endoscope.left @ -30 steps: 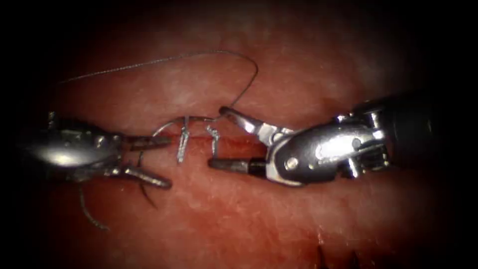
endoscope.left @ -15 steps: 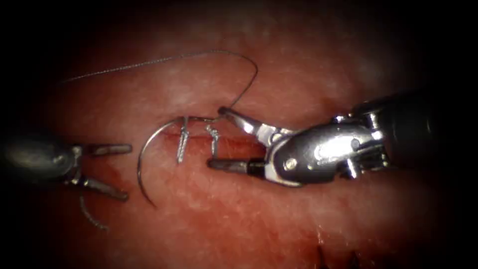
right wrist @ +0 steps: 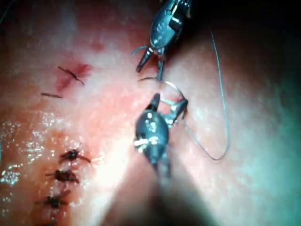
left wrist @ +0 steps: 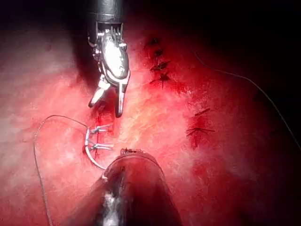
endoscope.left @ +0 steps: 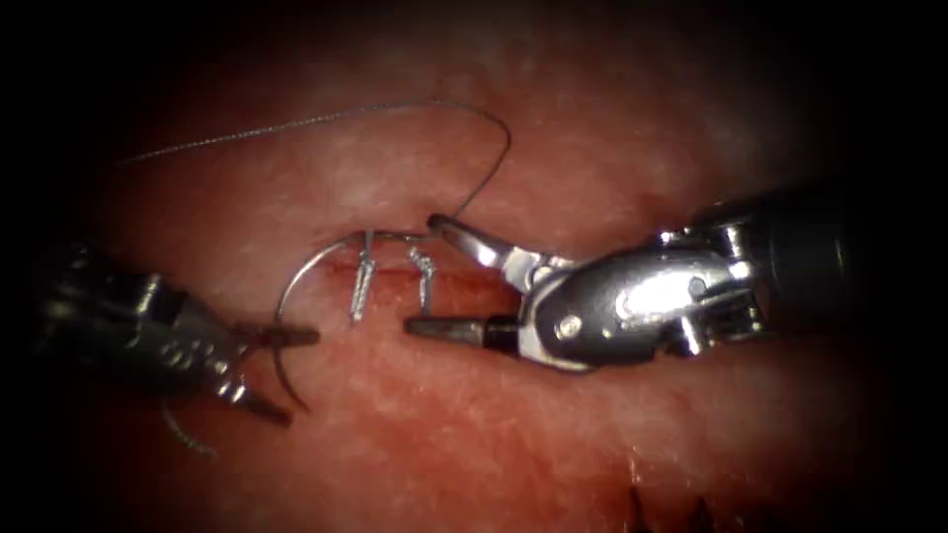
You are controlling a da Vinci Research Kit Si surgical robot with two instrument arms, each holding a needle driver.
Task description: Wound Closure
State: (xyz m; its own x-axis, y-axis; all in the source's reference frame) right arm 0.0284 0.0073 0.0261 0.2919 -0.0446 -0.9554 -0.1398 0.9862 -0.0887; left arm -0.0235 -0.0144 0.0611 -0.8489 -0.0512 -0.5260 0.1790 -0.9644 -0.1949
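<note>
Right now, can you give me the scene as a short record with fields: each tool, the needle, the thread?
left tool: jaws open around the needle, not closed on it
right tool: jaws open, holding nothing
needle: lies left of the stitches, its thread end at the cut
thread: loops from the needle over the tissue

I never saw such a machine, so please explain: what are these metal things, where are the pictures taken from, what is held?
This is a surgical practice robot with two arms. One picture looks through an endoscope; two are taken near each arm's wrist. The surface is pork tissue with a stitched cut. The left hand is open astride the curved needle, which seems to lie on the tissue; the right hand is open too; neither holds anything. Thread trails from the needle.
</note>
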